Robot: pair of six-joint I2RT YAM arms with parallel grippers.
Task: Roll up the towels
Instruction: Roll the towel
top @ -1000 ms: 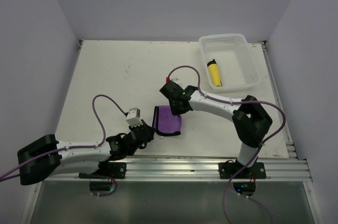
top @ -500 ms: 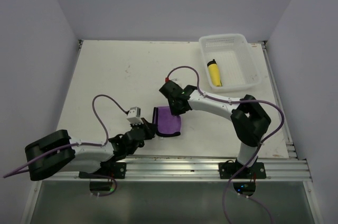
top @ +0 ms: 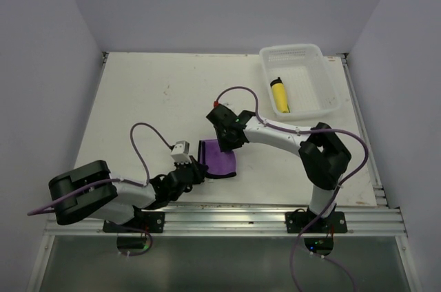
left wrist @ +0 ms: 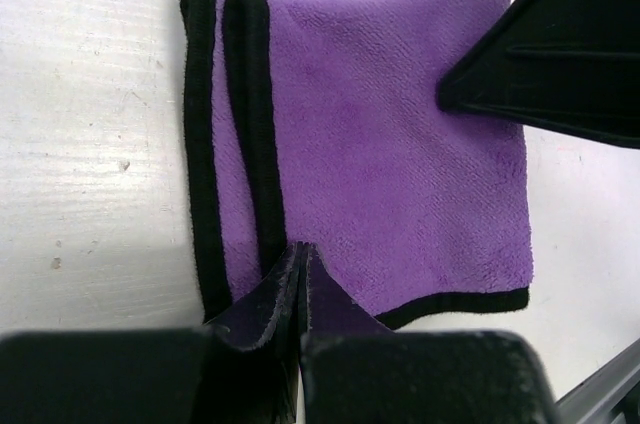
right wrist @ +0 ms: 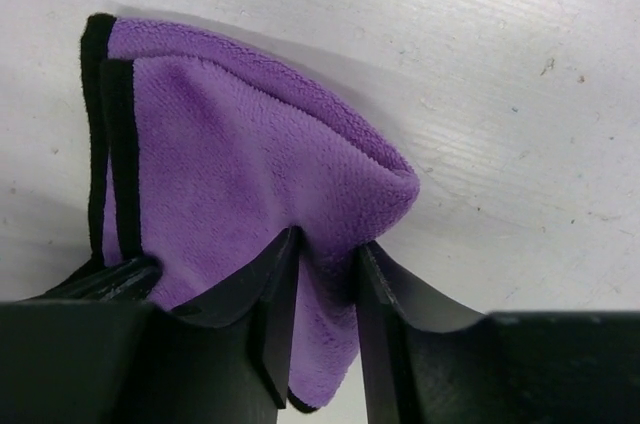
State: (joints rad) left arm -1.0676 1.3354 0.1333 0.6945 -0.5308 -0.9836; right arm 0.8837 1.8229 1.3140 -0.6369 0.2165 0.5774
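Purple towel (top: pixel 219 158): black edging, folded, w/ two black edges seen side by side. It is laid on table (top: pixel 151 99), near front centre. One fold is raised & between right gripper's parted fingers. Yellow towel (top: pixel 279 96): rolled tight, black at one end, laid lengthwise in white basket (top: pixel 293 49), far right corner.

White basket (top: pixel 306 78), far right table (top: pixel 151 99) corner

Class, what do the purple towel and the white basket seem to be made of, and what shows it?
Purple towel: soft matte cloth, probably microfibre; fuzzy nap, folds limply.
White basket: probably hard plastic; thin perforated walls.
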